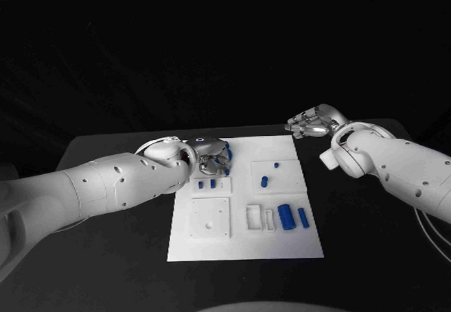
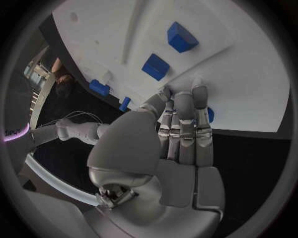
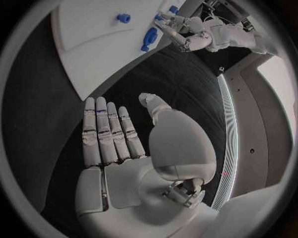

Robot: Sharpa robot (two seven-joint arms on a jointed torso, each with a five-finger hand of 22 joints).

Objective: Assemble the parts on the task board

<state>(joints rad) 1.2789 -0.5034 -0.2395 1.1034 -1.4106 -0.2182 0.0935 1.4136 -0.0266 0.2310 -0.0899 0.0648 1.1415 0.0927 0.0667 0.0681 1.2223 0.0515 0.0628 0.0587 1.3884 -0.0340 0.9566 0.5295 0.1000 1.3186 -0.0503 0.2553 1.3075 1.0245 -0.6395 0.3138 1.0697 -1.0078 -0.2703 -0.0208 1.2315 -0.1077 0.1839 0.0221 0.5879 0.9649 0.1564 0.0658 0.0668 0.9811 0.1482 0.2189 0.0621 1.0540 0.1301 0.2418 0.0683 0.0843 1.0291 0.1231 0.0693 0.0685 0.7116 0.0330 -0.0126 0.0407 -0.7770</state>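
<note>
The white task board lies in the middle of the black table. My left hand hovers over its far left part, fingers curled side by side, their tips at the board beside a small blue part that is mostly hidden behind them. I see nothing gripped in it. Two blue blocks stand in the board just beyond. My right hand hangs off the board's far right corner, flat and empty. A thick blue cylinder and a thin one lie near the board's front.
Two small blue parts stand in a raised plate close to my left hand. Two more sit in the plate to the right. White pieces lie beside the cylinders, and a square white plate at the front left.
</note>
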